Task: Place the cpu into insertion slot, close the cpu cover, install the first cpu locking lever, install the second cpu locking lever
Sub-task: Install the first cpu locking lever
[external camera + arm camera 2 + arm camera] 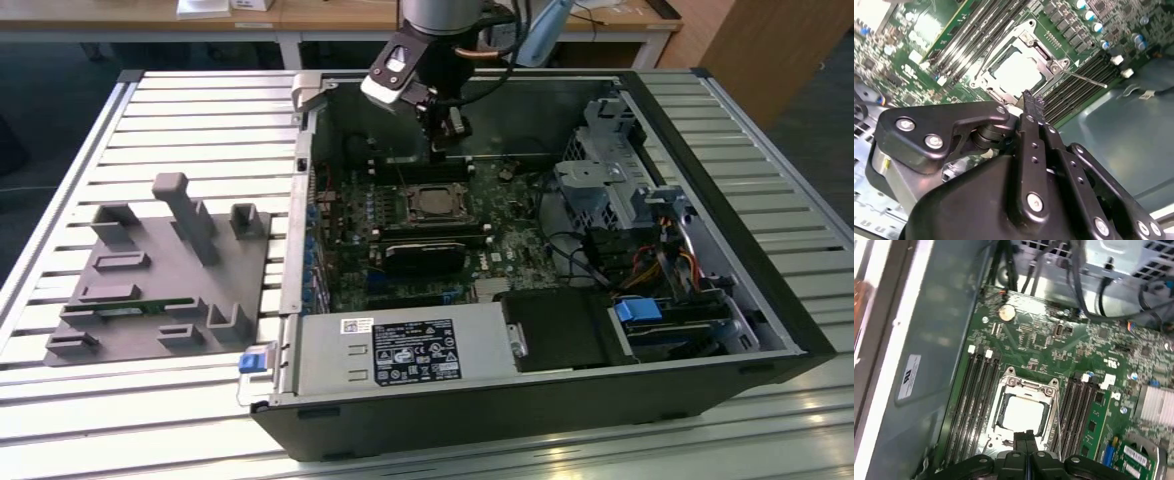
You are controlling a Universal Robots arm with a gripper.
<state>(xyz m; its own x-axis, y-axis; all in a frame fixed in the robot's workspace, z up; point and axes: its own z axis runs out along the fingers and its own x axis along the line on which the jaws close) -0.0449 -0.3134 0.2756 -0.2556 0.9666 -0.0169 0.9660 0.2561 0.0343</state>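
The cpu (1021, 412) lies in the insertion slot (434, 203) on the green motherboard, its pale metal top showing through the cut-out of the cpu cover (1027, 389). The cover lies flat over it, seen also in the second wrist view (1048, 59). A thin wire locking lever (1085, 79) juts out from one corner of the socket, away from the frame. Another thin lever (985, 56) runs along the opposite side. My gripper (446, 148) hangs well above the board over the socket area, fingers (1030, 107) pressed together with nothing between them.
Long black memory slots (979, 400) flank the socket on both sides. The open computer case (747, 330) holds a drive cage, cables and a power supply (400, 350). A grey fixture block (160, 270) sits on the slatted table at the exterior view's left.
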